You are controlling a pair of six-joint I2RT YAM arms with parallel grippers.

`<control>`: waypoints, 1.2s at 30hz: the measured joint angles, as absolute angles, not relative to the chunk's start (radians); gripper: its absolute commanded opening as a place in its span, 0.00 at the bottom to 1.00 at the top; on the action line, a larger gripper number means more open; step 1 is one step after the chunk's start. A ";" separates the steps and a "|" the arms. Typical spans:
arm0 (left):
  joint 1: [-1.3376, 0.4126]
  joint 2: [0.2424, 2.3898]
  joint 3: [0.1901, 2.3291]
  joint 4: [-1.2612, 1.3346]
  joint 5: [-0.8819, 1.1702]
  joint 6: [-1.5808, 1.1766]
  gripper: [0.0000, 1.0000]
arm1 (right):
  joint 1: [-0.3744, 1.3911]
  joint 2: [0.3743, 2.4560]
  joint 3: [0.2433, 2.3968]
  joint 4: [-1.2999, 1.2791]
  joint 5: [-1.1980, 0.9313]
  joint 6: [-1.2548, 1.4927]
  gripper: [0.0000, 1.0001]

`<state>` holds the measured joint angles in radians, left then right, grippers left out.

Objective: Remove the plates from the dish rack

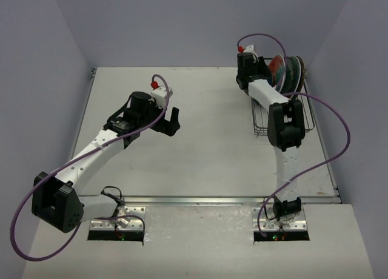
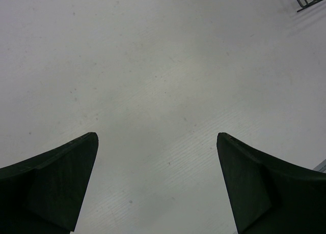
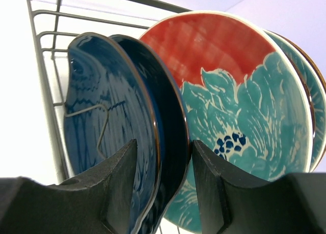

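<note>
Since the right pincer (image 3: 163,145) straddles two blue plates (image 3: 102,107) narrowly, grip uncertain, one may slip free; left pincer (image 2: 157,136) gapes wide.

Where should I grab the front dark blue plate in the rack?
Pinch its free rim, edge-on from where the right hand sits, one finger on each face. The front dark blue plate stands on edge in the dish rack, tight against the next plate.

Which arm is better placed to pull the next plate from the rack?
Right. The right gripper straddles the rims of the dark blue plates in the dish rack; the left gripper hangs open over the table, far off.
</note>
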<state>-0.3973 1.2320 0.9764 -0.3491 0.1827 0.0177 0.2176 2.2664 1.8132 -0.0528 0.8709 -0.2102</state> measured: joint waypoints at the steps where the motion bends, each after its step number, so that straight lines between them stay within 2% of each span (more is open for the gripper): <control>1: -0.397 1.232 0.976 -0.350 0.183 0.018 1.00 | 0.216 2.273 1.820 -0.052 0.873 -0.211 0.46; 15: -0.397 1.232 0.976 -0.350 0.191 0.018 1.00 | 0.215 2.269 1.778 0.011 0.872 -0.239 0.52; 36: -0.397 1.232 0.976 -0.350 0.221 0.018 1.00 | 0.265 2.258 1.744 0.083 0.891 -0.326 0.54</control>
